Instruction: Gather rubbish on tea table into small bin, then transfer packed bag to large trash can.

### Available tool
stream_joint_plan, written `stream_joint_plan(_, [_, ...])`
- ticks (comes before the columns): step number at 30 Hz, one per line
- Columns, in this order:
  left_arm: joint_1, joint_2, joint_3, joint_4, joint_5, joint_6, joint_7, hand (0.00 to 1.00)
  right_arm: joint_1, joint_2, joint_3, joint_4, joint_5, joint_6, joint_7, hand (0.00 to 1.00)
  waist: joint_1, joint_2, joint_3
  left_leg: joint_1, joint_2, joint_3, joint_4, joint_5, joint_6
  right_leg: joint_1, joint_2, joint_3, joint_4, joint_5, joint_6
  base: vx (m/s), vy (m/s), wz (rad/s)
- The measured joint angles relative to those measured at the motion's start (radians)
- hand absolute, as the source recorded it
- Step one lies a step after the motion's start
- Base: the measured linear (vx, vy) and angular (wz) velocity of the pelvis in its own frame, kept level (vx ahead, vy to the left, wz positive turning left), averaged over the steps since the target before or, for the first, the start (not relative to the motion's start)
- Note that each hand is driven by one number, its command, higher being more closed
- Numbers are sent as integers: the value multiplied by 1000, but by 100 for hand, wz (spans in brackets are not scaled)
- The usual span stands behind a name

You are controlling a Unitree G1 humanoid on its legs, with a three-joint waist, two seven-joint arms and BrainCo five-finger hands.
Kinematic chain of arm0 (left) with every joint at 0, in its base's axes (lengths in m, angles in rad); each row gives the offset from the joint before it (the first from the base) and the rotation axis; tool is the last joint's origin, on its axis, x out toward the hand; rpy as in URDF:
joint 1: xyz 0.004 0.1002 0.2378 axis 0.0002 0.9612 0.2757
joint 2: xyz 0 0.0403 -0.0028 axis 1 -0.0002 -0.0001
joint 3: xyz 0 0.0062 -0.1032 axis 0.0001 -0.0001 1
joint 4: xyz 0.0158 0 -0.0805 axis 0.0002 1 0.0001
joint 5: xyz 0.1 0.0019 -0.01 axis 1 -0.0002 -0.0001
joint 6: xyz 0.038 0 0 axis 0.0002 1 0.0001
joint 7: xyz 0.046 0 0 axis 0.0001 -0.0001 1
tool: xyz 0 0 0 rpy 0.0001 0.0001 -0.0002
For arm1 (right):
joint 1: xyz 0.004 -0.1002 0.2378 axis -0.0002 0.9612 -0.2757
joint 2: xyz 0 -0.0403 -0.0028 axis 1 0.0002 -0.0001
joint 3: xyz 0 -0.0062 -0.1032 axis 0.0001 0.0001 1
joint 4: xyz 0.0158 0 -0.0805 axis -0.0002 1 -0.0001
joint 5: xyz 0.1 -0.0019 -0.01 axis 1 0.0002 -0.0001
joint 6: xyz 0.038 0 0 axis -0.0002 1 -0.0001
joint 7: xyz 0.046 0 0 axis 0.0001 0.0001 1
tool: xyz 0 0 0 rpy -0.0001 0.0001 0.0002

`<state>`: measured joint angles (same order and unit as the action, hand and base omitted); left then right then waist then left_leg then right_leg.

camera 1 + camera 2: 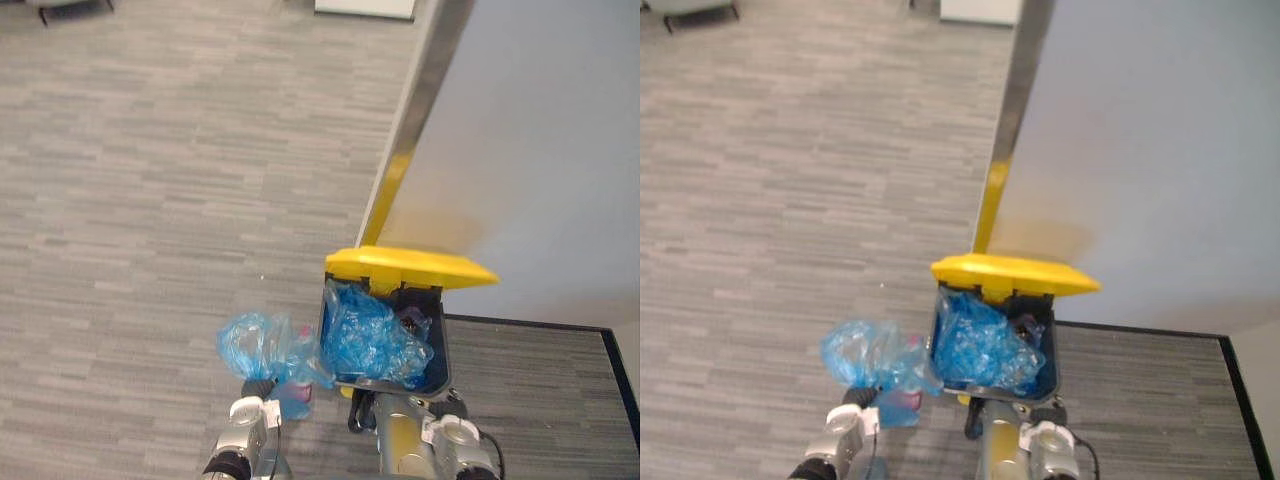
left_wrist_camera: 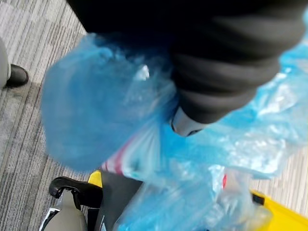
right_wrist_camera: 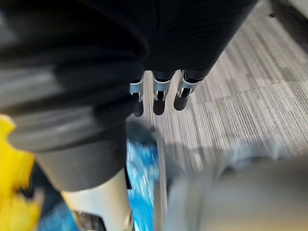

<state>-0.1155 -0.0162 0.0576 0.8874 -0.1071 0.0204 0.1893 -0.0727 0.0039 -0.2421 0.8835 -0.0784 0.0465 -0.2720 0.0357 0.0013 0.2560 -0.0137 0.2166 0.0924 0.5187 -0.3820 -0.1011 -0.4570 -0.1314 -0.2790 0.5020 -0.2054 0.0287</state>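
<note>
Now: bag at the can, not in it

- The packed bag (image 1: 262, 345), blue film, sits outside the large trash can (image 1: 441, 345), at the can's 9 o'clock. It is hard up against the left wall. I can't tell if it actually touches.
- In the left wrist view a red-and-white item (image 2: 118, 161) shows through the film. I can't make out the rest of the contents.
- My left hand (image 1: 257, 387) is at the bag's 6 o'clock and has it. The film is bunched at the hand, and one black finger (image 2: 185, 124) is clamped into the gathered plastic. The other fingers are buried in the film.
- The can is open. The yellow lid (image 1: 410, 267) is tipped up at its 12 o'clock edge, and the mouth faces me.
- A crumpled blue liner (image 1: 370, 335) fills most of the inside. A dark patch of the interior shows at 2 o'clock.
- My right hand (image 3: 159, 98) is low by the can's 6 o'clock rim. From the right wrist view I can tell it is open. Nothing is visibly held in it.
- The surroundings are grey striped floor (image 1: 150, 200) from 7 through 12 o'clock. A pale wall panel (image 1: 540, 150) runs from 12 to 3 o'clock, right behind the can, and a metal edge strip (image 1: 425, 90) runs up its left side.
</note>
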Motion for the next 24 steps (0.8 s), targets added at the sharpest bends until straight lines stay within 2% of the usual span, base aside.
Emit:
stream_joint_plan(3, [0,-7,-9,-14,0,-11,1,100,-28,2,58,-1,0,-3,-2,0,6,14,8,-49,10,-22,39,0,0,-3,-10,-33,-8,5,-3,-3,2,28])
stream_joint_plan(8, [0,-6,-17,-85,-2,-15,3,100,-86,4,160,-57,-2,-14,-5,0,19,20,11,-157,20,-24,88,4,6,-53,-28,-66,-13,20,-17,-66,-25,28])
stream_joint_plan(10, [0,4,-18,-118,-5,-17,5,100,-116,2,225,-88,-3,-18,-8,0,27,20,12,-199,23,-25,93,13,21,-72,-36,-85,-25,31,-17,-111,-69,36])
stream_joint_plan(13, [-6,12,-18,-155,-16,-24,8,100,-181,-3,285,-110,-11,-17,-13,0,30,21,15,-240,23,-24,82,21,22,-95,-42,-103,-49,46,-12,-108,-70,22])
stream_joint_plan(15, [-41,25,-18,-182,-34,-32,23,100,-285,-13,333,-130,-40,-18,-19,0,33,17,24,-268,24,-19,45,-14,32,-129,-39,-108,-74,76,22,-137,-60,7])
stream_joint_plan(16, [-49,26,-18,-191,-36,-32,26,100,-310,-17,339,-131,-40,-17,-20,0,34,15,28,-268,25,-20,36,-33,24,-135,-37,-107,-73,81,23,-177,-46,-5])
stream_joint_plan(17, [-75,35,-30,-205,-55,-37,27,100,-369,-27,351,-134,-44,-14,-21,0,44,5,52,-275,26,-19,49,-34,9,-137,-34,-99,-80,98,18,-160,-33,-9])
stream_joint_plan(19, [-102,42,-48,-226,-80,-46,28,100,-433,-48,368,-171,-62,-5,-22,0,56,-6,63,-304,33,-25,69,-36,3,-146,-18,-95,-110,125,7,-161,-39,-10])
stream_joint_plan(24, [-117,49,-90,-339,-143,-63,49,100,-599,-109,362,-171,-77,15,-26,0,66,-12,79,-350,39,-72,75,-37,-2,-173,16,-96,-142,148,0,-66,-72,-6])
